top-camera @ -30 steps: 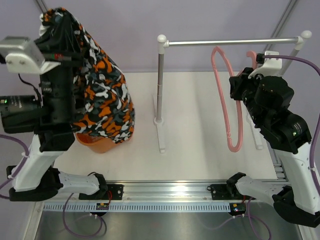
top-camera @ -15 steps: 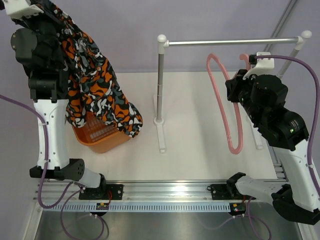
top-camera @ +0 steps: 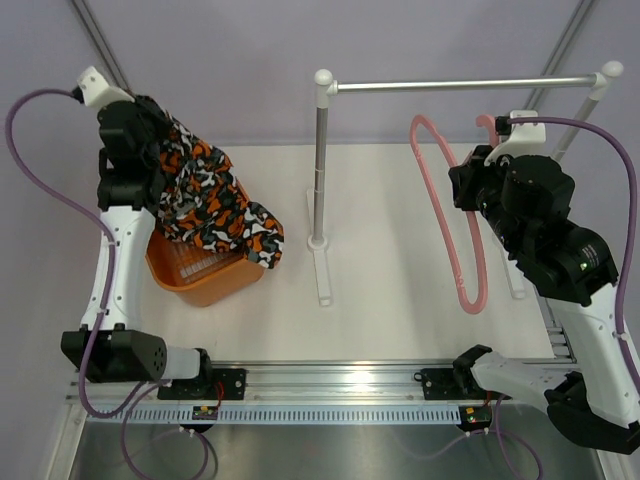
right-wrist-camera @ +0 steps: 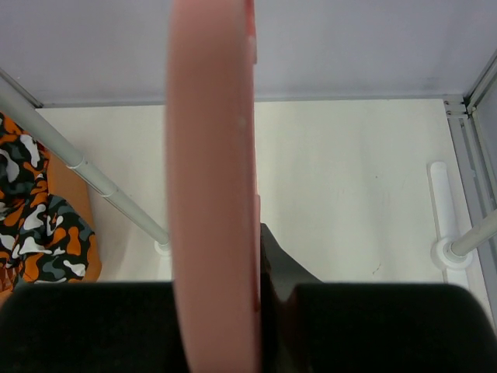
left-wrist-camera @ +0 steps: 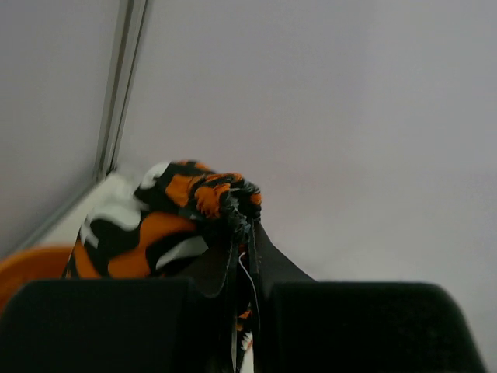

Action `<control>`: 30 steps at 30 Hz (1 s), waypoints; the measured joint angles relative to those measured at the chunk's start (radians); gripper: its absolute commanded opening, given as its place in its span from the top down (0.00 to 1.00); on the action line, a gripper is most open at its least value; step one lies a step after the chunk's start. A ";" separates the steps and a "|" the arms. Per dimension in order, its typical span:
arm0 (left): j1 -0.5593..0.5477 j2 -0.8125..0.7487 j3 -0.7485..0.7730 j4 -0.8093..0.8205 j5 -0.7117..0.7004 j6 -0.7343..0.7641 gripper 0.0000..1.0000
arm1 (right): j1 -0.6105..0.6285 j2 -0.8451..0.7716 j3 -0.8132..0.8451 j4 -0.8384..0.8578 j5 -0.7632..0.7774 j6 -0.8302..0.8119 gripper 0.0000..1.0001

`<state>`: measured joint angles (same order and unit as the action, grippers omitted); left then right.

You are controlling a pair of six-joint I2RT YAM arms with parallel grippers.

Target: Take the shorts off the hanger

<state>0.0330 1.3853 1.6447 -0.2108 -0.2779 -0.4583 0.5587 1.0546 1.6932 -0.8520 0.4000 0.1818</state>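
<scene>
The camouflage shorts [top-camera: 215, 205] hang from my left gripper [top-camera: 155, 125], which is shut on their top edge at the far left. Their lower part drapes into and over the orange basket [top-camera: 190, 280]. In the left wrist view the bunched fabric [left-wrist-camera: 186, 217] is pinched between my fingers. The pink hanger [top-camera: 455, 215] is bare and held by my right gripper [top-camera: 472, 180], which is shut on it, below the right end of the silver rail [top-camera: 460, 84]. In the right wrist view the hanger [right-wrist-camera: 213, 194] fills the middle, and the shorts [right-wrist-camera: 35, 217] show at the left.
The silver rail rests on two posts, one at table centre [top-camera: 319, 170] and one at the far right [top-camera: 600, 90]. Their white feet [top-camera: 322, 270] lie on the white table. A metal track [top-camera: 330, 385] runs along the near edge.
My left arm has swung back and down, lowering the shorts onto the orange basket. My right gripper with the hanger has shifted slightly left.
</scene>
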 measured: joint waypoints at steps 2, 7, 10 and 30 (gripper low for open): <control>-0.005 -0.051 -0.148 0.001 -0.027 -0.061 0.94 | 0.000 -0.006 -0.008 0.000 -0.002 0.003 1.00; -0.099 -0.124 -0.455 -0.048 -0.163 -0.190 0.86 | 0.000 -0.013 -0.026 0.001 -0.010 0.010 1.00; -0.167 -0.120 -0.555 -0.071 -0.208 -0.254 0.73 | 0.000 -0.013 -0.040 -0.001 -0.020 0.013 1.00; -0.188 -0.113 -0.472 -0.184 -0.182 -0.274 0.01 | 0.000 0.085 0.010 0.004 -0.167 -0.093 1.00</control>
<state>-0.1555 1.2720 1.1725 -0.3946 -0.4595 -0.7319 0.5587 1.1393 1.7035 -0.8482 0.2329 0.0887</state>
